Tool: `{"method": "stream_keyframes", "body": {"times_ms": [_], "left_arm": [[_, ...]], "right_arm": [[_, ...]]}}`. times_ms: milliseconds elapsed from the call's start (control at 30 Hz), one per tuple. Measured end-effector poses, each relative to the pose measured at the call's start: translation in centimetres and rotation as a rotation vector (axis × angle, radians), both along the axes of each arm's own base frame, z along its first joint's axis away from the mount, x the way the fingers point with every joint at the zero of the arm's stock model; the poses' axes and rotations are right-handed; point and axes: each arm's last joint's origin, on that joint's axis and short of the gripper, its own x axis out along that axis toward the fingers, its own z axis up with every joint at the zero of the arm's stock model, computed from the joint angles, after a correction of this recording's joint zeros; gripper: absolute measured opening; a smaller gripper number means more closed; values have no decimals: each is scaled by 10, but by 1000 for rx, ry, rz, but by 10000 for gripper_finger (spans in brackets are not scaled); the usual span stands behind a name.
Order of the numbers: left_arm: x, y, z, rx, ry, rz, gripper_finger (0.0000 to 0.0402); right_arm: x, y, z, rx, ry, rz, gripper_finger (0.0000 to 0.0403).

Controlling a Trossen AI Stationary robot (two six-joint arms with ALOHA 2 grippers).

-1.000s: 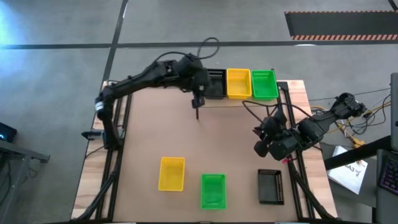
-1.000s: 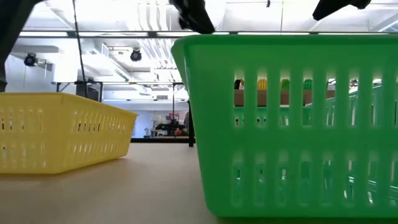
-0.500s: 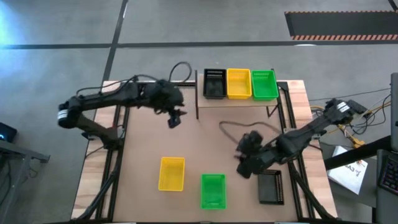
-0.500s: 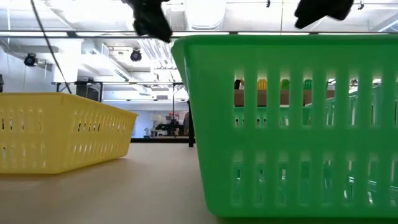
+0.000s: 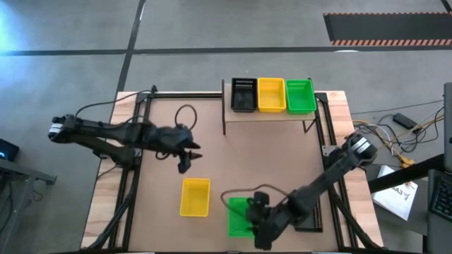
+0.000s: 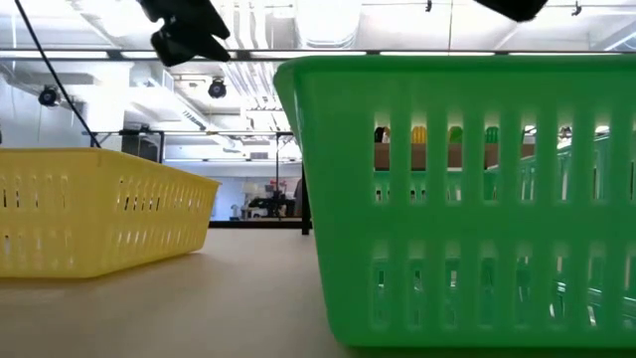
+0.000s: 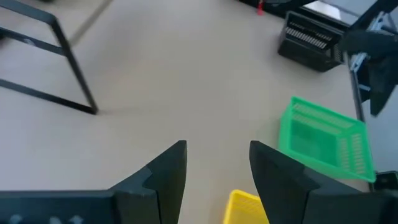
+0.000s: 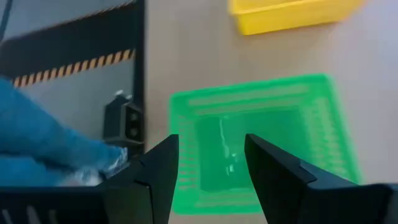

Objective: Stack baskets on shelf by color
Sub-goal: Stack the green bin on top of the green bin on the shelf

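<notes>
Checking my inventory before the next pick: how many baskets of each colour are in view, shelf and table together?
Yellow baskets: 2
Green baskets: 2
Black baskets: 2
Total: 6

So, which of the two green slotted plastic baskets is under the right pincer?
The loose green slotted plastic basket on the tabletop's near edge; the right pincer hovers open above it.

You see two matte black, slim jointed arms. The left arm [image 5: 113,132] carries a pale grey band near its base and a thin black cable looping off its wrist. The right arm [image 5: 321,185] shows a light grey ring at one joint and its own looping cable. Each pincer has two blunt, wedge-shaped black fingers [image 7: 165,174].
</notes>
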Motion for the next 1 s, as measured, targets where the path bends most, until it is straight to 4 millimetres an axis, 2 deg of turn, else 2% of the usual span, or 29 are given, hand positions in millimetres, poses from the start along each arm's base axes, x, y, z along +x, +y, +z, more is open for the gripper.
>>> {"method": "stream_keyframes", "body": {"times_ms": [200,333,533,733,867,1000], "left_arm": [[3,-21,-16,-36,-16,13,160],[7,-30,-22,-52,6,-3,160],[12,-35,-25,-51,11,-20,160],[14,-36,-28,-47,25,-21,160],[14,-36,-28,-47,25,-22,160],[14,-36,-28,-41,24,-27,160]], "right_arm": [[10,30,-5,-26,-15,146,176],[15,49,-23,-45,13,170,176],[30,63,-54,-137,55,78,176],[41,72,-71,-204,127,29,173],[41,72,-81,-284,250,-8,140],[40,69,-79,-342,319,-30,75]]}}
